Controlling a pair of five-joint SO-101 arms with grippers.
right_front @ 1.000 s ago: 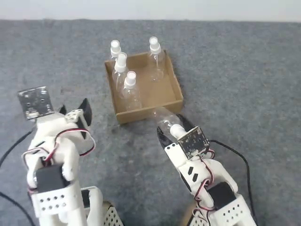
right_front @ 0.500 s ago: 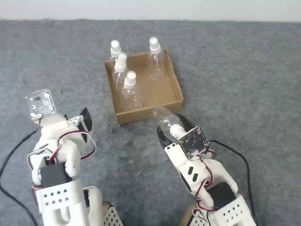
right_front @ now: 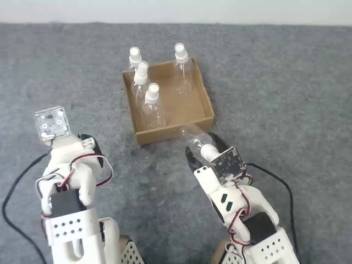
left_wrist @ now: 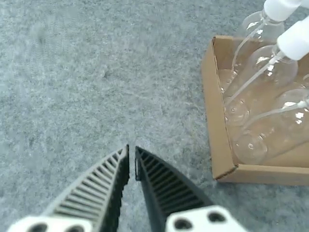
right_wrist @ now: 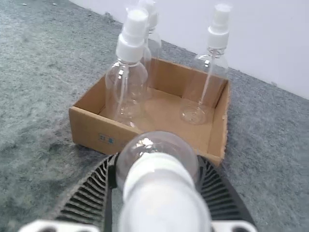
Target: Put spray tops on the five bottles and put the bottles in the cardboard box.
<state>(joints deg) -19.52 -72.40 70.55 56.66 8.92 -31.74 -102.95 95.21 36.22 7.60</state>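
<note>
The bottle (right_wrist: 157, 162) sits gripped between the right fingers (right_wrist: 87, 198).

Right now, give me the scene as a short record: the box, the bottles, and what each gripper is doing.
cardboard box: on grey carpet, ahead of both arms
bottles in box: four, upright, spray tops on
fifth bottle: spray top on, tilted, base at the box's near wall
right gripper: shut on fifth bottle
left gripper: shut, empty, over carpet
</note>
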